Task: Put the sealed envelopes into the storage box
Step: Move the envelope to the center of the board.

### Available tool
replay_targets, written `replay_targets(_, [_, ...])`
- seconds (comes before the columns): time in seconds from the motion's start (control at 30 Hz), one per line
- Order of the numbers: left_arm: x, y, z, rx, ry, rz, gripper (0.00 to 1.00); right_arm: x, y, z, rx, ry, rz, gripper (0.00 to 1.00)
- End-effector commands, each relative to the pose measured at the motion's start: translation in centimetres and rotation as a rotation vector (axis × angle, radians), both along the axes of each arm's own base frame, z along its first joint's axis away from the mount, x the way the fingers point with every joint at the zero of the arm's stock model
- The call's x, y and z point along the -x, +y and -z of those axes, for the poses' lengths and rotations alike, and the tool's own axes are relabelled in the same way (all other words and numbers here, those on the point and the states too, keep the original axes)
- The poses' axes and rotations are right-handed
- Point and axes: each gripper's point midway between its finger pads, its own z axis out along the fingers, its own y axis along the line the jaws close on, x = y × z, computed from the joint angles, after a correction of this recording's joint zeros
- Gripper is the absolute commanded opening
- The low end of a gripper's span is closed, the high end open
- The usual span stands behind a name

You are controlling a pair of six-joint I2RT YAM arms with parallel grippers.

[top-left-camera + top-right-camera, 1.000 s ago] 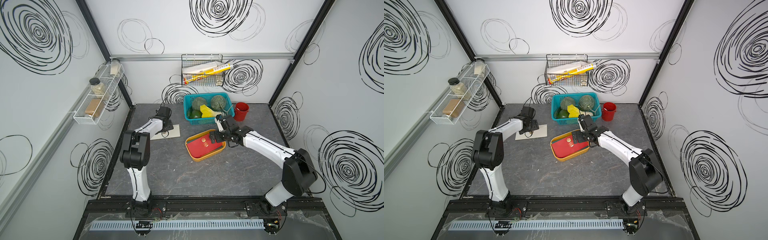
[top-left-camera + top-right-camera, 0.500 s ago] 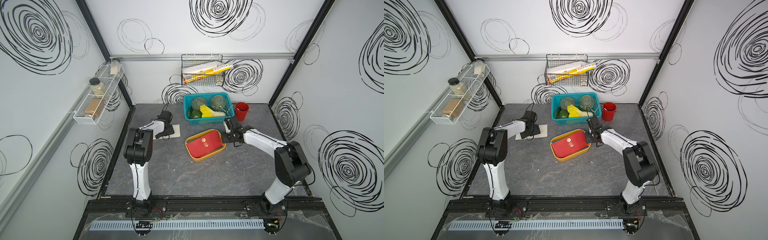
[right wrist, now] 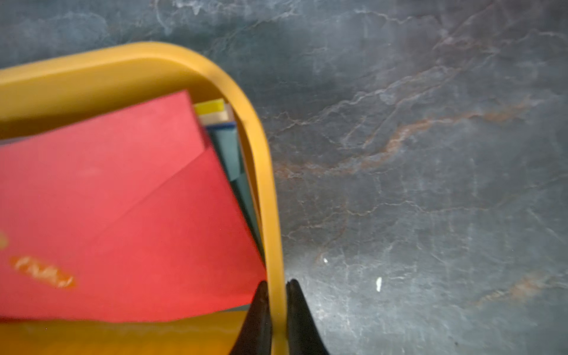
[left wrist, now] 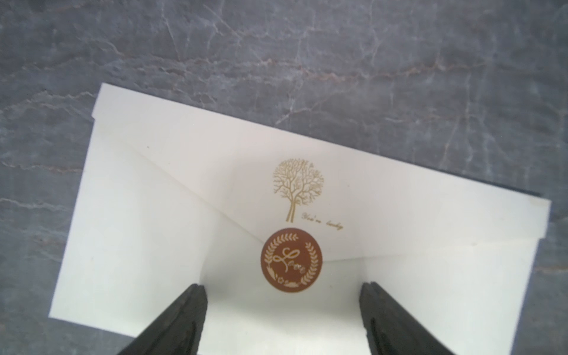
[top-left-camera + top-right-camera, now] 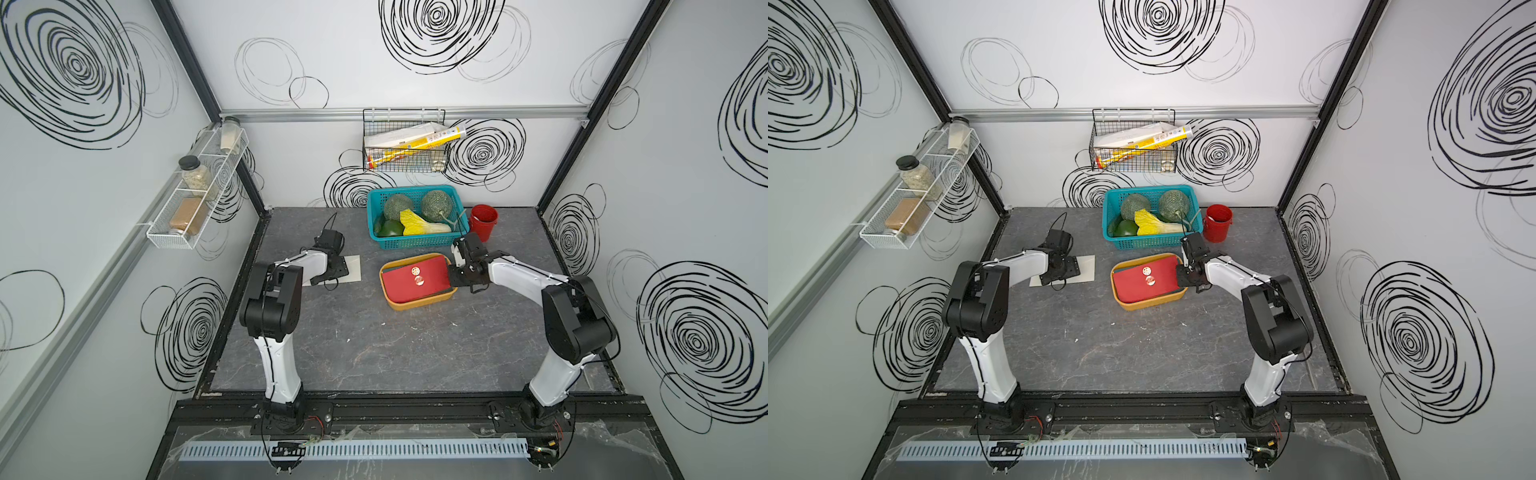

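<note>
On the grey tabletop (image 5: 415, 357), the storage box (image 5: 415, 305) is being held at its rim by the clenched right end effector (image 3: 277, 285). A red envelope (image 5: 415, 278) is lying on top of the stack inside. Slightly farther, a white envelope (image 4: 184, 199) is being framed by the released left end effector (image 4: 282, 285). Likely light, thin and flat, it is probably best pinched at an edge.

Right claw (image 3: 277, 284) tight on the storage box (image 3: 258, 153) rim, red envelope (image 3: 123, 199) topmost inside.
</note>
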Motion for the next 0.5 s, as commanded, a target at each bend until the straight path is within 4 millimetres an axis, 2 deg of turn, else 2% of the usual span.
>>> replay_targets(0.0, [4.3, -1.2, 2.3, 0.020, 0.142, 0.033, 0.84, -0.4, -1.2, -1.0, -0.004, -0.020, 0.036, 0.11])
replay_targets(0.1, [5.8, -2.9, 1.8, 0.046, 0.133, 0.050, 0.84, -1.1, -2.2, -1.1, -0.016, -0.026, 0.070, 0.11])
replay_targets(0.23, [8.7, -5.6, 1.8, 0.076, 0.143, 0.069, 0.84, -2.2, -2.4, -1.4, -0.025, -0.032, 0.084, 0.11])
replay_targets(0.47, [13.5, -7.9, 1.7, 0.111, 0.135, 0.055, 0.84, -2.7, -2.9, -0.1, -0.022, -0.004, 0.123, 0.13])
